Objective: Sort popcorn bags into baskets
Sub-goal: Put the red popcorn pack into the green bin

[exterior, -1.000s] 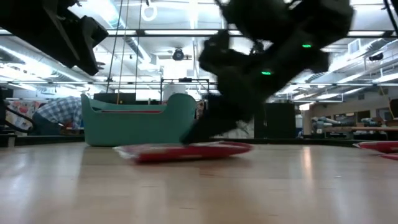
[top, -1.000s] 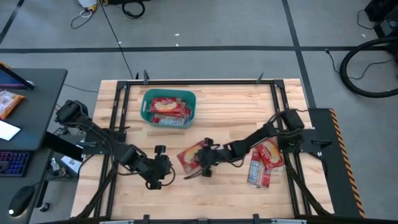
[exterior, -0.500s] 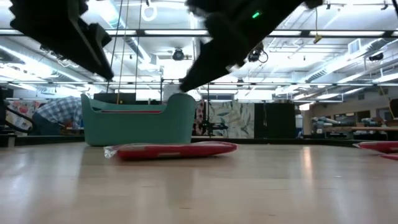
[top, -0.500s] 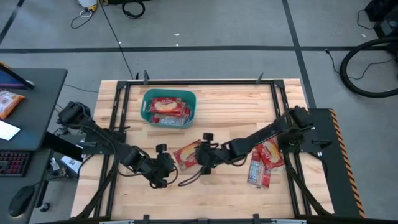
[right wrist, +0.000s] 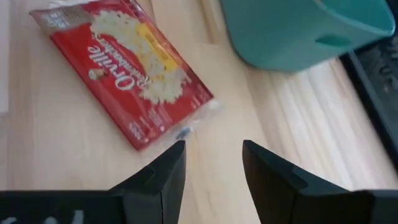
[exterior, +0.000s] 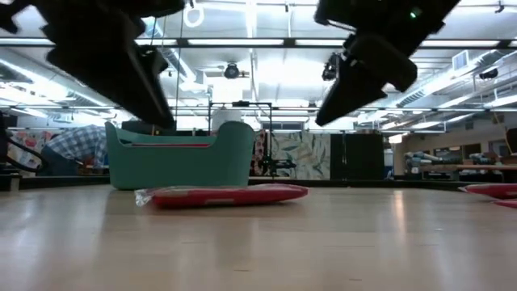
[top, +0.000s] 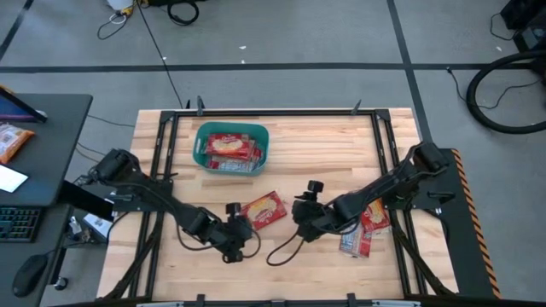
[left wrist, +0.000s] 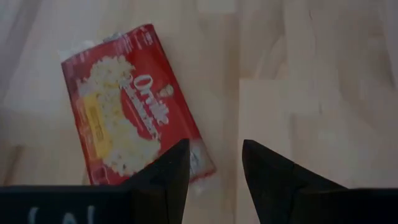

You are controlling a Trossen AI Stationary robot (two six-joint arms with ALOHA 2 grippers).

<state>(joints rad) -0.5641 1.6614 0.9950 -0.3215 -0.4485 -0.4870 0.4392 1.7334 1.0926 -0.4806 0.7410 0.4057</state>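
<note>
One red popcorn bag [top: 263, 208] lies flat on the wood table between my two grippers; it also shows in the low view [exterior: 222, 195] and both wrist views [left wrist: 134, 106] [right wrist: 124, 74]. The teal basket [top: 230, 147] [exterior: 182, 158] [right wrist: 305, 31] stands farther back with several bags in it. My left gripper [top: 246, 232] [left wrist: 214, 168] hovers open just near and left of the bag. My right gripper [top: 300, 218] [right wrist: 214, 168] hovers open to the bag's right. Both are raised off the table in the low view [exterior: 166, 121] [exterior: 323, 121].
More red bags [top: 363, 223] [exterior: 493, 191] lie in a pile near the table's right edge under the right arm. A dark cable loop [top: 286, 247] hangs by the right gripper. An orange packet [top: 13, 141] sits on the side desk at left.
My right gripper, which was down on the bag a second ago, has risen off it and drawn back toward the table's right edge. The bag has slid slightly left and lies flat. My left gripper has moved right, toward the bag.
</note>
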